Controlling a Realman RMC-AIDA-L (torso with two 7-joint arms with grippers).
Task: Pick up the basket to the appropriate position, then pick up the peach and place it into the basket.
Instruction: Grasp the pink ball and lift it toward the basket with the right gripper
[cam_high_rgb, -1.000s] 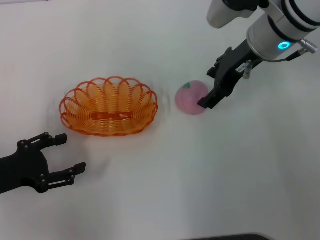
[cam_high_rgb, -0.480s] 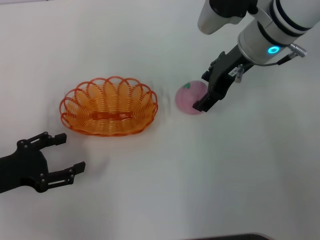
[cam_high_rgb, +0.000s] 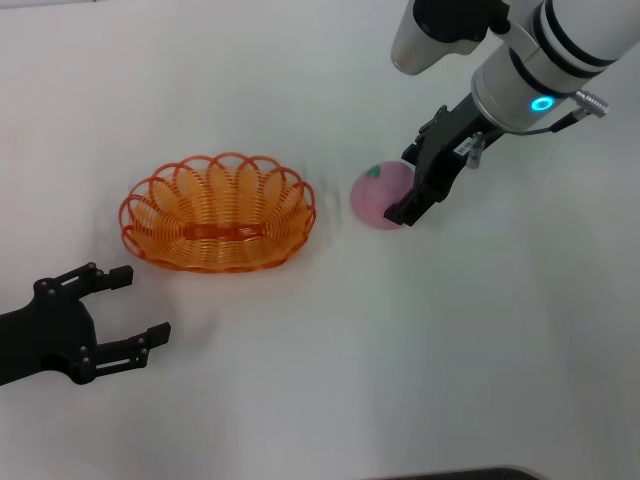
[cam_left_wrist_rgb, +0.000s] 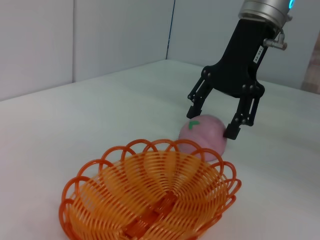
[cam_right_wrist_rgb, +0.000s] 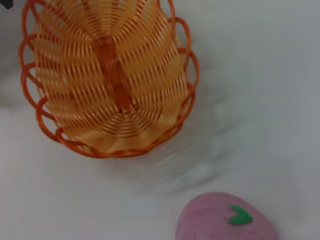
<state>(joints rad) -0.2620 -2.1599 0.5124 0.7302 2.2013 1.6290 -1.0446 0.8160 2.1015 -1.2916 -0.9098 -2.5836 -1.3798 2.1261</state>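
The orange wire basket stands empty on the white table, left of centre; it also shows in the left wrist view and the right wrist view. The pink peach with a green spot lies on the table to the basket's right, apart from it, and shows in the left wrist view and the right wrist view. My right gripper is open and low over the peach, one finger on either side of it. My left gripper is open and empty, in front of the basket at the near left.
The white table holds only the basket and the peach. Pale walls stand behind the table in the left wrist view.
My right gripper has moved a little left and closer over the peach, its fingers now straddling it. The peach, the basket and my left arm have not moved.
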